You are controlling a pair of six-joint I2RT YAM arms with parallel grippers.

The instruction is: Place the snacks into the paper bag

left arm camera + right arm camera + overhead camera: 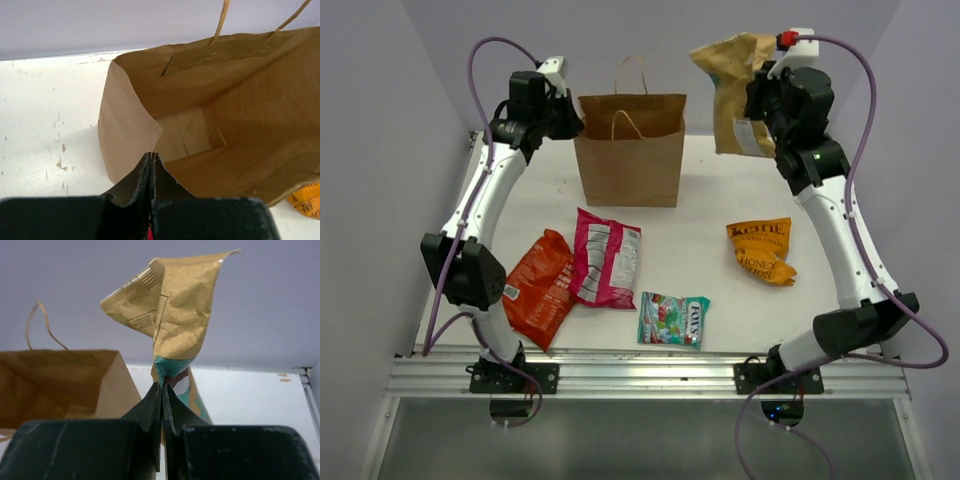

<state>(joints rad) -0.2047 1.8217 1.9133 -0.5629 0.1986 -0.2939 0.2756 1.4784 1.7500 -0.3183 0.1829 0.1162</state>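
Right gripper (162,387) has its fingers pressed together on the tan kraft pouch (180,315) and holds it in the air. The left gripper (151,157) is likewise closed, apparently pinching the paper bag (240,100) at the left end of its rim.

The paper bag (630,150) stands upright toward the far side of the table (720,200). Its mouth faces up and gapes, and its floor shows bare in the left wrist view. The coming move turns on one relation: the bag's mouth lies to the left of the right gripper (760,100), so the pouch (735,90) probably has to travel sideways to the left before it goes down. The pouch hangs with its long axis roughly vertical, which suits an end-first drop into the opening. Whether its lower end would clear the rim cannot be told from these views. The right arm carries the pouch, so the left arm's part is likely just to steady the rim.

Four packets lie flat on the table nearer the arm bases:
- The red-orange chip bag (540,290) is on the left.
- The magenta bag (605,258) is beside it, overlapping its edge.
- The orange-yellow bag (762,250) is well apart on the right.
- The small teal candy packet (673,320) is nearest the front, between them.
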